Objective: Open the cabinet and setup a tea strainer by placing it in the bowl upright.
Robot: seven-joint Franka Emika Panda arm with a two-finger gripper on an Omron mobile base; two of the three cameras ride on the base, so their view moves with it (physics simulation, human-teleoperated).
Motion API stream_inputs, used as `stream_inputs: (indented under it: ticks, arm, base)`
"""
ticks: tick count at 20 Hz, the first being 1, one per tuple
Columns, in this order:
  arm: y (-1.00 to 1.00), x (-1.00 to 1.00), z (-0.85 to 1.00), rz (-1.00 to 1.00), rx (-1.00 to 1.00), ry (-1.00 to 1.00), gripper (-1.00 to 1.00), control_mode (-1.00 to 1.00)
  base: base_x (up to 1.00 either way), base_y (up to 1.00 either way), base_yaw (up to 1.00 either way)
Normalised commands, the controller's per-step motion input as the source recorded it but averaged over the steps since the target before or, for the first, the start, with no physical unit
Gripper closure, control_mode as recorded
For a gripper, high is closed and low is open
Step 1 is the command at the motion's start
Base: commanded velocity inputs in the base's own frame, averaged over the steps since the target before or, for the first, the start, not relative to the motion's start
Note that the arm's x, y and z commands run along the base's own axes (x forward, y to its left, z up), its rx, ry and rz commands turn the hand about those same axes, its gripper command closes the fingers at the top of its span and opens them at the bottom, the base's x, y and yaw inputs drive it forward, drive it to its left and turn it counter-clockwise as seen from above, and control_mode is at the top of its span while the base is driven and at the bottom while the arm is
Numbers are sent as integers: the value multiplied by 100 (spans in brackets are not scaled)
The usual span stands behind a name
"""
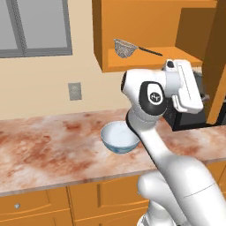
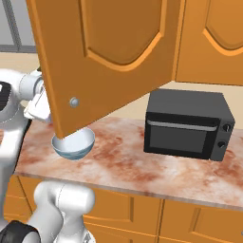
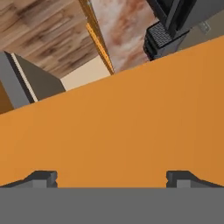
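Both of my finger tips rise at the bottom of the hand view, set wide apart with nothing between them, so my gripper (image 3: 111,178) is spread and empty. Just ahead of them is flat orange wood, which I take for the inner face of the cabinet (image 1: 145,31) door (image 2: 104,57), only partly open. In the left base view my hand sits to the right of the open cabinet, close by the door's edge and in front of the black microwave (image 2: 187,124).

What a later move turns on is this: the tea strainer (image 1: 125,47) lies up and to the left of my hand, on the cabinet's bottom shelf, above wrist height. Its long axis runs roughly along the shelf front, with the mesh basket at the left and the thin black handle pointing right, toward me (so the handle is the nearer end). I judge I must first push the door further open, to the right, then rise and reach left to meet it.

Below the shelf, the bowl (image 1: 119,137) stands on the marbled counter (image 1: 48,145), left of my arm and almost straight under the strainer
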Motion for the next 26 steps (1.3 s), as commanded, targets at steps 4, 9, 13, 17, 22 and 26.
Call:
stream_inputs:
  ticks: [4,9,13,17,22,26]
  arm:
    - [-82,-50,4,9,13,-11,-100,-100]
    - [-91,8,-3,28,24,-1,-100,-100]
    - [-90,30,-1,25,22,0,-100,-100]
    - [-52,19,0,9,8,0,-100,-100]
    - [33,15,0,-3,-1,0,-100,-100]
    - [99,30,0,-11,-2,0,-100,-100]
  base:
    - [0,0,0]
    - [0,0,0]
    - [0,0,0]
    - [0,0,0]
    - [0,0,0]
    - [0,0,0]
